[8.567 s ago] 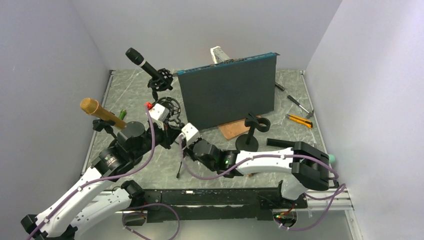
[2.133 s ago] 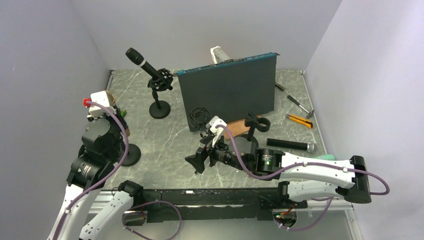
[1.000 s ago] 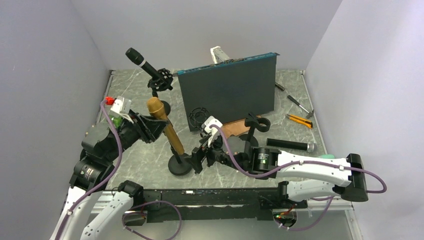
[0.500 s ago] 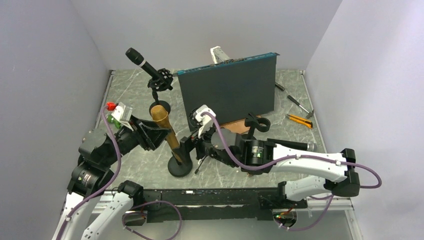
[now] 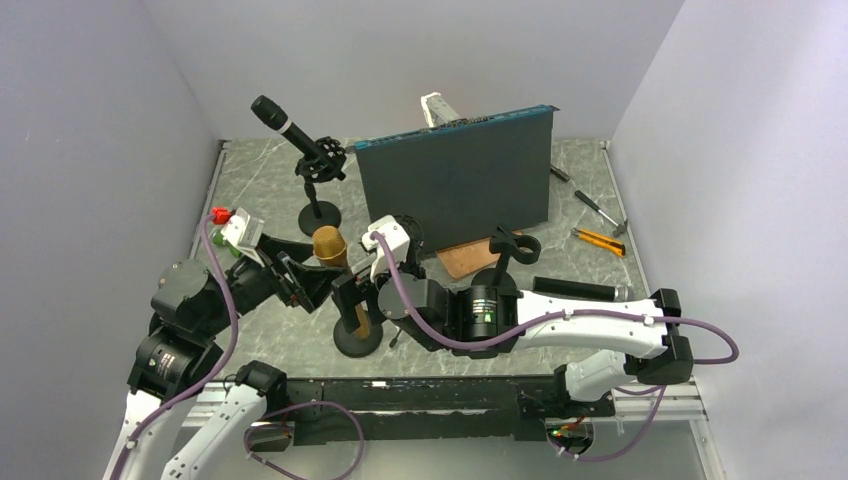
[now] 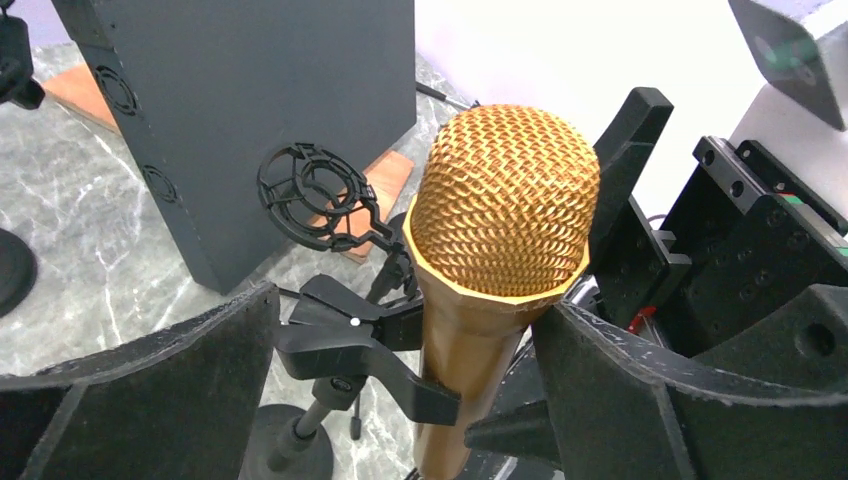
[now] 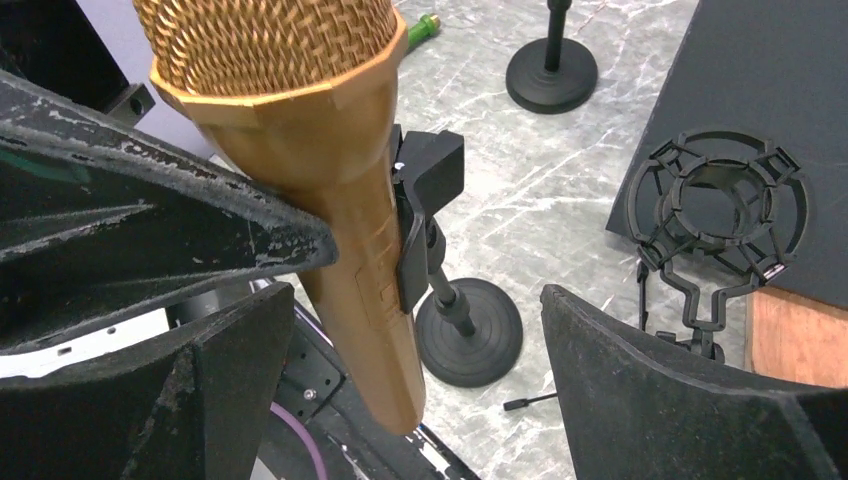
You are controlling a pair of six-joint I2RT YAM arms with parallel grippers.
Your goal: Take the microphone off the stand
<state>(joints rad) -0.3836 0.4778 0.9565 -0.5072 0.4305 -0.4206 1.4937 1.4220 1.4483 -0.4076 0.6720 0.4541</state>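
A grey marbled desk (image 5: 250,190) sits inside pale, plain walls (image 5: 420,50), with a dark panel (image 5: 455,185) standing upright beyond both claws. The gold microphone (image 6: 505,200), mesh-headed with a tapering body, stands tilted in the black clip of its stand (image 6: 345,352). It sits between the spread fingers of the left claw (image 6: 408,320) and likewise between those of the right claw (image 7: 400,310). Both claws gape; whether any finger touches the body is hard to judge.

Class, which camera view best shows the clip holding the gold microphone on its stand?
Right wrist: the clip gripping the gold microphone shows side-on, partly hidden behind it. Left wrist shows its handles; top external shows it tiny, mostly hidden.
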